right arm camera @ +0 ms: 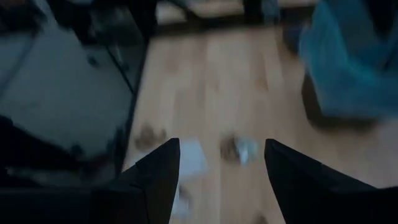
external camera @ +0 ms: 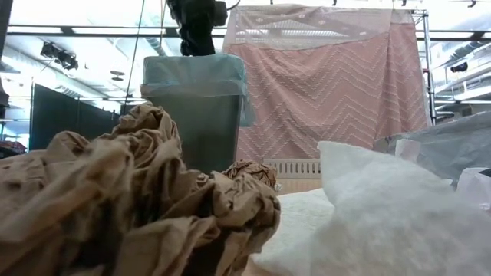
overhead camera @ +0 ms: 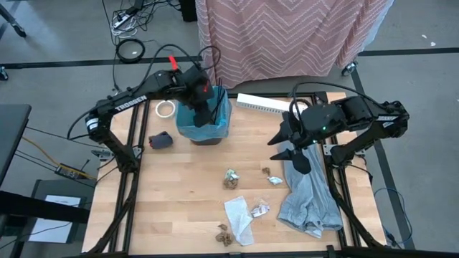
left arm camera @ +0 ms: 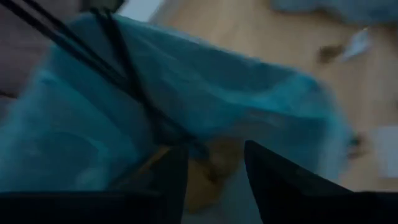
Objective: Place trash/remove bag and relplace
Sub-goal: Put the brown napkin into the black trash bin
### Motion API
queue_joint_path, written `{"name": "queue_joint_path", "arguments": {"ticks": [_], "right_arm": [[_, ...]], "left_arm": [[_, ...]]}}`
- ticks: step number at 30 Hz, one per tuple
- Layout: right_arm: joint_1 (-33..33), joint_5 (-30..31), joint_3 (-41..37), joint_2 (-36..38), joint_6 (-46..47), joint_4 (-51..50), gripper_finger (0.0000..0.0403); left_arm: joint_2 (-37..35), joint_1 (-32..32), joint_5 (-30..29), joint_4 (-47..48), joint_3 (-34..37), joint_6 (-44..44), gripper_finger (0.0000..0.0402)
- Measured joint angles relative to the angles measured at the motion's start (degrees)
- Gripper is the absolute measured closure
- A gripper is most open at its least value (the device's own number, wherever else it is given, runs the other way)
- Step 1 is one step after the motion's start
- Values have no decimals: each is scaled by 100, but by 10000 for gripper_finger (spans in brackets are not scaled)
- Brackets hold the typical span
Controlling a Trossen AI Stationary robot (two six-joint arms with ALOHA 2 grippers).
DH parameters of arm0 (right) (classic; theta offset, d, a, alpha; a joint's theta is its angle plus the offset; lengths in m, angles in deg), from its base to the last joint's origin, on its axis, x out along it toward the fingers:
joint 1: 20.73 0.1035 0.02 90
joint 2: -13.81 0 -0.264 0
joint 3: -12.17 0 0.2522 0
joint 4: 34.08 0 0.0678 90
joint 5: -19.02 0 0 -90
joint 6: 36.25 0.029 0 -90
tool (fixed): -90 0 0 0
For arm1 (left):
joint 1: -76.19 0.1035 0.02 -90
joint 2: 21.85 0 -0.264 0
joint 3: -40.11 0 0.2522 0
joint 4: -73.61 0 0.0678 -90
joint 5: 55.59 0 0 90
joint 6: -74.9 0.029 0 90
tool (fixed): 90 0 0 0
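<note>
The bin (overhead camera: 204, 123), lined with a blue bag (left arm camera: 205, 81), stands at the table's far side. My left gripper (overhead camera: 206, 106) hangs open over its mouth, and in the left wrist view (left arm camera: 212, 149) brown trash (left arm camera: 214, 168) lies inside, below the fingers. My right gripper (overhead camera: 285, 147) is open above the table right of the bin, and its wrist view (right arm camera: 221, 143) looks down on scraps (right arm camera: 239, 149). Brown lumps (overhead camera: 231, 179) (overhead camera: 225, 234) and white paper (overhead camera: 239, 215) lie on the table's near half. In the low view, brown crumpled paper (external camera: 130, 199) and white tissue (external camera: 383, 215) fill the foreground.
A white tape ring (overhead camera: 166, 109) and a dark grey-blue lump (overhead camera: 161, 140) lie left of the bin. A crumpled grey bag (overhead camera: 308, 197) lies under and near my right arm. A white ridged strip (overhead camera: 262, 104) sits at the far edge, and a pink drape (overhead camera: 287, 36) hangs behind it.
</note>
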Motion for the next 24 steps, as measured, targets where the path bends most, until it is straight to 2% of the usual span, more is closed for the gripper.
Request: {"name": "queue_joint_path", "arguments": {"ticks": [5,9,16,20,24], "right_arm": [[172,731,-620,3,548,-925,181],[272,916,-1827,2,906,-606,179],[233,222,-4030,-13,1471,1289,179],[78,241,-4774,-9,1630,1988,179],[-148,306,-5343,-6,1642,2665,180]], "left_arm": [[-641,-77,922,18,-6,-591,236],[-1231,-306,943,31,-4,-987,239],[-2307,-838,24,-31,-9,-1767,239],[-2676,-1184,-552,14,-9,-2002,239],[-2876,-1490,-796,-16,137,-2166,239]]}}
